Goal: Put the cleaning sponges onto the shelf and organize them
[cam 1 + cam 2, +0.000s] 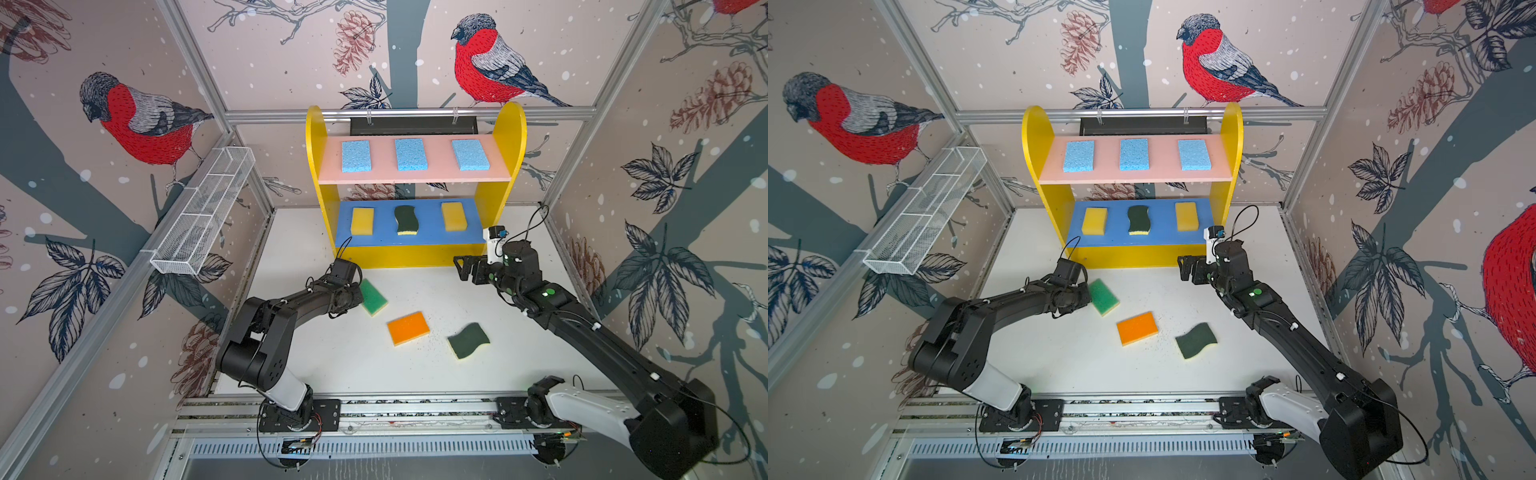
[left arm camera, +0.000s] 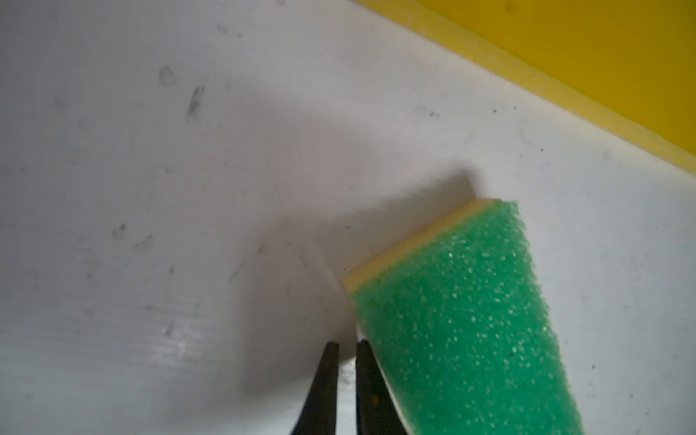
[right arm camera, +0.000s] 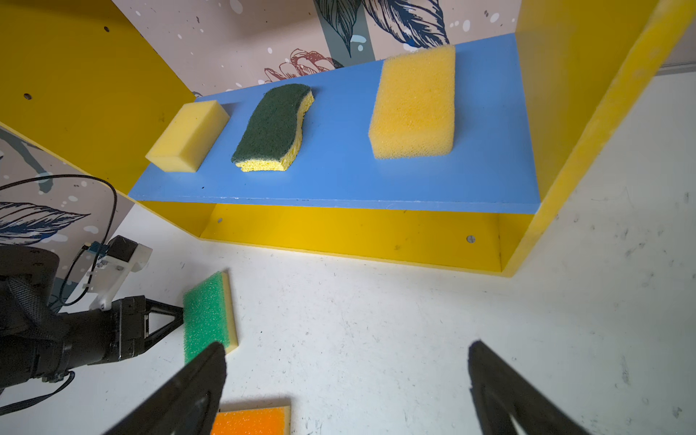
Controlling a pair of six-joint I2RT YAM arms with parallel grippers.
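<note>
1. The left hand (image 2: 346,348) is closed on nothing, its black fingers (image 2: 325,380) nearly together above the white counter (image 1: 332,357).
2. The green-topped, yellow-backed rectangular foam sponge (image 1: 373,297) lies on the counter at centre-left in both top views. It touches one finger's outer side and is not between the fingers.
3. The right hand (image 3: 347,346) hangs wide open and empty at centre-right, before the yellow two-tier shelf (image 1: 415,257).
4. The orange-topped rectangular sponge (image 1: 408,328) and the wavy dark-green scourer (image 1: 468,340) lie at lower centre, apart from both hands.

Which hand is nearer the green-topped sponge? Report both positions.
Left. The left hand sits shut against an edge of the green-topped sponge; the right hand hangs open farther off, near the shelf.
</note>
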